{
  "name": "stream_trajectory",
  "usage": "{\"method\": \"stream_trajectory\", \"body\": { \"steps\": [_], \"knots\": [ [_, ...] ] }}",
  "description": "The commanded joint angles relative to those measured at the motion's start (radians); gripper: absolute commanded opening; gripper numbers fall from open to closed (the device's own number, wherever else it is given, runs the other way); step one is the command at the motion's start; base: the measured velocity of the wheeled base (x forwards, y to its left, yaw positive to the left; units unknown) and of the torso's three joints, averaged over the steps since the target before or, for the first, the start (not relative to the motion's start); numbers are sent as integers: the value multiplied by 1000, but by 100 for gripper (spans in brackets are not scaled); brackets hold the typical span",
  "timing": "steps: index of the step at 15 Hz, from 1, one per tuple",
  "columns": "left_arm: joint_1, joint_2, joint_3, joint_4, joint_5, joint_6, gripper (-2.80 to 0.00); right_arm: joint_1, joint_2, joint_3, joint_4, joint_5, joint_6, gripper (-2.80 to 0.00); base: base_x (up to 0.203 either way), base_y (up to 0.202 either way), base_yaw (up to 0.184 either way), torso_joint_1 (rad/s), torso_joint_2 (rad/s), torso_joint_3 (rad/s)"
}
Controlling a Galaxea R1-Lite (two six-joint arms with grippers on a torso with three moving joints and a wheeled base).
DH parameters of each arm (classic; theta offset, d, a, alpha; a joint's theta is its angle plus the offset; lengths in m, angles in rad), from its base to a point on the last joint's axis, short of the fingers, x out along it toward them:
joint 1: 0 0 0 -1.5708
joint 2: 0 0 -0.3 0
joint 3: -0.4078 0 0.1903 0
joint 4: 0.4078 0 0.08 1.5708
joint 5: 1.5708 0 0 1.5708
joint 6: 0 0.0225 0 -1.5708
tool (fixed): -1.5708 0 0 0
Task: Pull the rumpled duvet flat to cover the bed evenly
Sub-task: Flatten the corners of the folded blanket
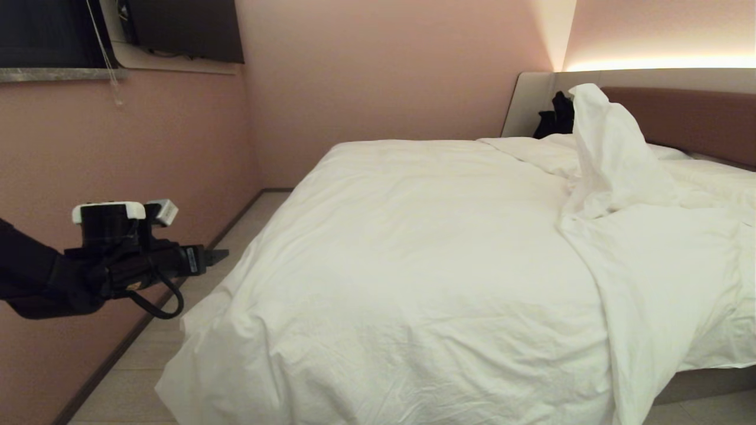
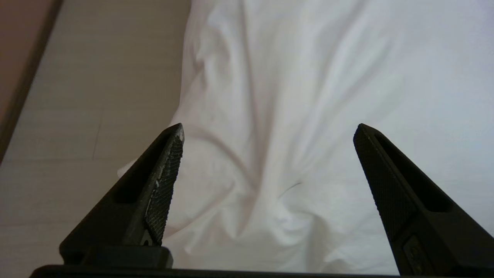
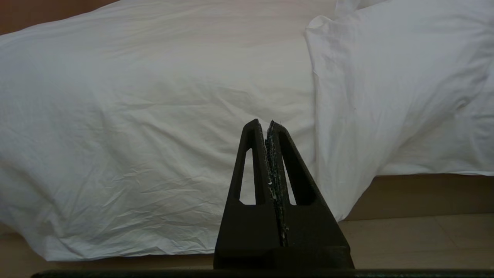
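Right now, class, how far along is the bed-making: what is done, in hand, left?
Done: the duvet lies fairly flat over the bed's left and foot. In hand: nothing; the left gripper is open beside that corner, the right gripper shut and empty. Left: a bunched fold stands near the headboard, and the right side looks uneven.

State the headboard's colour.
Brown, with a beige surround; the headboard shows best in the head view.

Pink walls meet a pale tiled floor with dark skirting, a dark window upper left, warm strip lighting upper right
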Motion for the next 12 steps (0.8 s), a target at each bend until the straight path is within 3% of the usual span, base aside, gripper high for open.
{"method": "stream_trajectory", "body": {
  "steps": [1, 3, 4, 9, 12],
  "knots": [
    [10, -175, 56, -6, -1, -20, 0, 0, 0, 0, 1, 0, -1, -280, 0, 0, 0, 0, 0, 0],
    [12, -250, 123, -3, -1, -29, 0, 0, 1, 0, -1, 0, -1, -280, 0, 0, 0, 0, 0, 0],
    [12, -254, 135, -2, -1, -29, -280, 0, 0, 0, -1, 0, -1, -280, 0, 0, 0, 0, 0, 0],
    [12, -131, 127, -2, 4, -37, -280, 0, 1, 0, -1, 0, -1, -280, 0, 0, 0, 0, 0, 0],
    [13, -15, 60, 5, 7, -103, -280, 0, 1, 0, 1, 0, -1, -280, 0, 0, 0, 0, 0, 0]
  ]
}}
